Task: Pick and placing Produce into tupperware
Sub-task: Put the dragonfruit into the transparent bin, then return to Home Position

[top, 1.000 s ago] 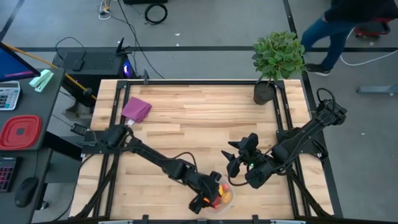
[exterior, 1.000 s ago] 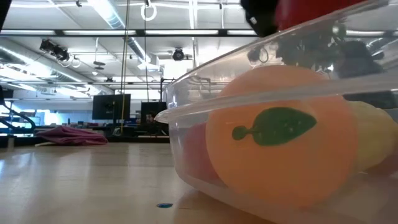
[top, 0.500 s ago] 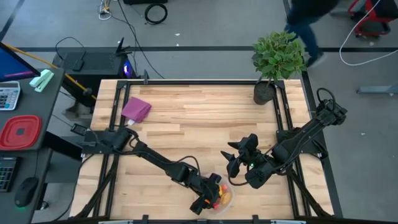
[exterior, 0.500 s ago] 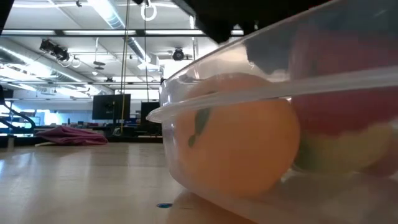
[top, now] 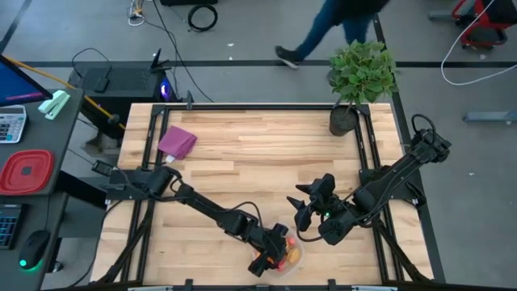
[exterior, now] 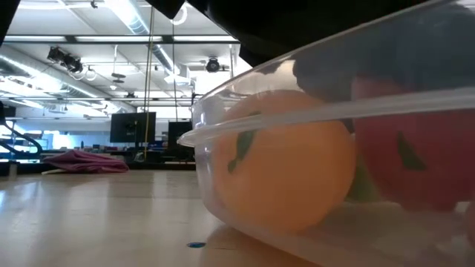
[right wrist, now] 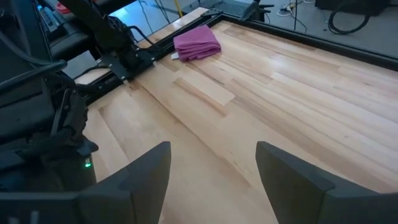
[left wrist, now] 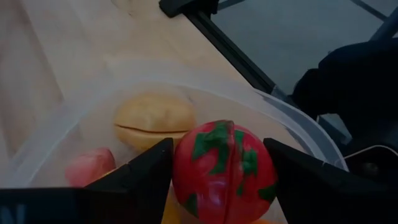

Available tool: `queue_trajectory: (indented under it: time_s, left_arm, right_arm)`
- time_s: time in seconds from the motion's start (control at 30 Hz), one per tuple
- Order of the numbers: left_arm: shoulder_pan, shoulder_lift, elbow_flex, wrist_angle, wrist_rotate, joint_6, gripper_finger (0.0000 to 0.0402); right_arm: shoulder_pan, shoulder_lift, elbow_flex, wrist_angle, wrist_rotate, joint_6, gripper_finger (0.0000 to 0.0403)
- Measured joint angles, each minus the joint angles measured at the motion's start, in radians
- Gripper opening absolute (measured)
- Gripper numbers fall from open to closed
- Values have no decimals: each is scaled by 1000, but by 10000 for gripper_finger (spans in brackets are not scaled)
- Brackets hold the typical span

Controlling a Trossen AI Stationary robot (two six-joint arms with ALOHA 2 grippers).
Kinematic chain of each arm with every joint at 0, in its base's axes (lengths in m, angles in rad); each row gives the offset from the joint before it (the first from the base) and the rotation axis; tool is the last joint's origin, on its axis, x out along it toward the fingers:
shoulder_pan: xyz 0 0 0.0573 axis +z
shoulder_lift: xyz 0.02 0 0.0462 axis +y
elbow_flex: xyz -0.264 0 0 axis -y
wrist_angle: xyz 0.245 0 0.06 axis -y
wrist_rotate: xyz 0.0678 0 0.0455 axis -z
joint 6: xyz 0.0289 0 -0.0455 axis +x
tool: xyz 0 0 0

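The clear round tupperware [top: 296, 249] stands near the table's near edge; its rim [left wrist: 298, 124] shows in the left wrist view. My left gripper [top: 269, 257] reaches down into it, shut on a red piece with green marks [left wrist: 224, 171]. Inside the tub lie a tan piece [left wrist: 154, 118], a pink piece [left wrist: 90, 167] and an orange ball with a green leaf mark [exterior: 286, 163], which rests on the tub's floor beside the red piece [exterior: 415, 159]. My right gripper [top: 303, 212] waits open, just right of the tub and farther in. My left gripper pinches the red piece's two opposite sides [left wrist: 180, 168] between its two fingers [left wrist: 143, 177], coming slanting down from above. The piece sits low inside the tub, beside the orange ball; whether it rests on the tub's floor I cannot tell.
A purple folded cloth [top: 178, 142] lies at the table's far left, and a potted plant [top: 361, 77] stands at the far right corner. A red lidded container [top: 26, 171] sits on the side desk at left. A person [top: 339, 24] walks beyond the table.
My left gripper has gone down into the tub, carrying the red piece from above the rim to low beside the orange ball. The orange ball has turned about, and its leaf mark now faces sideways. The person behind the table has walked leftward.
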Motion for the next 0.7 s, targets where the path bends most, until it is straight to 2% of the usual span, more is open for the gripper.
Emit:
queue_trajectory:
  time_s: [0.33,0.47,0.57,0.7]
  left_arm:
    - [1,0,4,-2,-1,0,272]
    - [7,-3,55,-37,-1,0,273]
    - [21,-12,155,-189,-1,0,267]
    - [50,-29,370,-609,-11,37,256]
  right_arm:
    - [0,0,0,1,-1,-1,246]
    - [0,0,0,1,-1,-6,246]
    - [0,0,0,1,-2,-27,246]
    - [0,-10,0,1,-23,-33,246]
